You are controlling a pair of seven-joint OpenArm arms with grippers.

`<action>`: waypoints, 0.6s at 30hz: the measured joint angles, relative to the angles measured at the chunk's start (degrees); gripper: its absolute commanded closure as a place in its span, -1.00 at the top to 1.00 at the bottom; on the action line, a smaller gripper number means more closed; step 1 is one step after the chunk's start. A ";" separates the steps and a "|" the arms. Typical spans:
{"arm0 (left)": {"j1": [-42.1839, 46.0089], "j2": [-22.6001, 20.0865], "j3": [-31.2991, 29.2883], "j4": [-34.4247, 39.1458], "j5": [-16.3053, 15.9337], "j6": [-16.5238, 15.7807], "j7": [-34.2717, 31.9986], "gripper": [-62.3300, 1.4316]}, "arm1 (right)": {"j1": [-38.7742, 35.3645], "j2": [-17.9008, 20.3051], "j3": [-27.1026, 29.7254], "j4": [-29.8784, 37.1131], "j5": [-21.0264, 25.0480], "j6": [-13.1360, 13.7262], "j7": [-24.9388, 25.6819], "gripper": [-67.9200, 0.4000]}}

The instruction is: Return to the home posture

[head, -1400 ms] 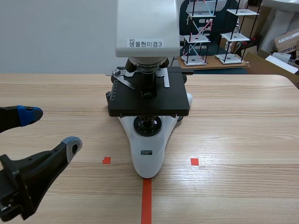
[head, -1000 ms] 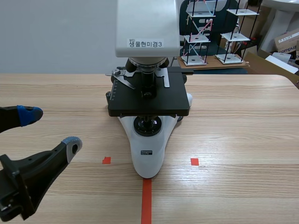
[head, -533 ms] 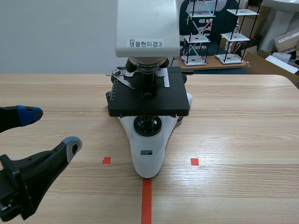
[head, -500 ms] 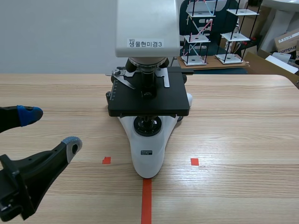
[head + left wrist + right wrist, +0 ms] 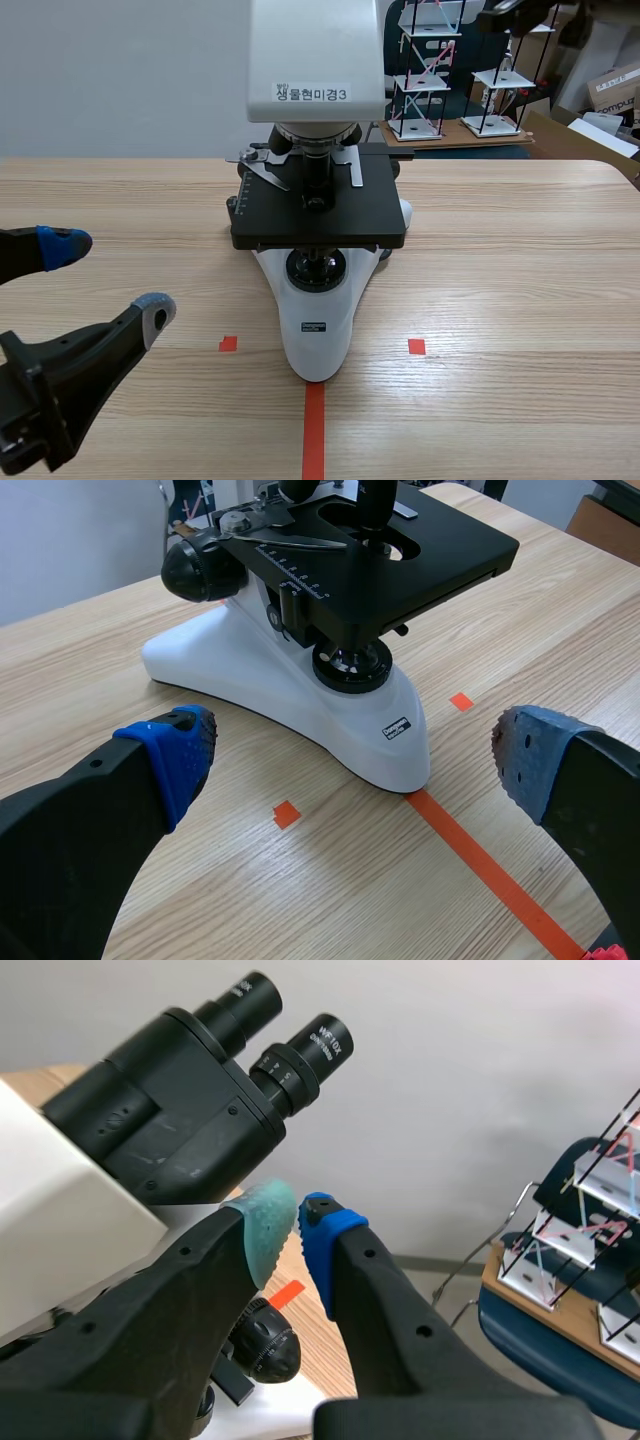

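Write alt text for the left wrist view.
The left gripper is open over the wooden table, its blue pads wide apart. Ahead of it stands a white-based microscope with a black stage.

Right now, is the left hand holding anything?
No, the left hand is wide open and nothing sits in its grasp.

A light-grained wooden table [image 5: 520, 260] fills the foreground, and behind its far edge a plain pale grey wall [image 5: 120, 70] rises under even, soft light. Beyond the table's far right corner a wooden board [image 5: 470, 135] carries small white tiered racks [image 5: 500, 75] on thin black rods, with a cardboard box [image 5: 615, 85] just beside them.
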 measured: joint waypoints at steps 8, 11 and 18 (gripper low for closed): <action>0.00 0.00 0.00 0.00 0.00 0.00 0.00 0.87 | -22.91 1.29 13.16 7.78 0.00 0.00 10.45 -0.35; 0.00 0.00 0.00 0.00 0.00 0.00 0.00 0.87 | -32.70 1.29 16.94 9.20 -0.96 0.07 16.15 -0.01; 0.00 0.00 0.00 0.00 0.02 0.00 0.00 0.87 | -51.95 1.31 21.24 9.75 -9.55 0.04 30.12 0.58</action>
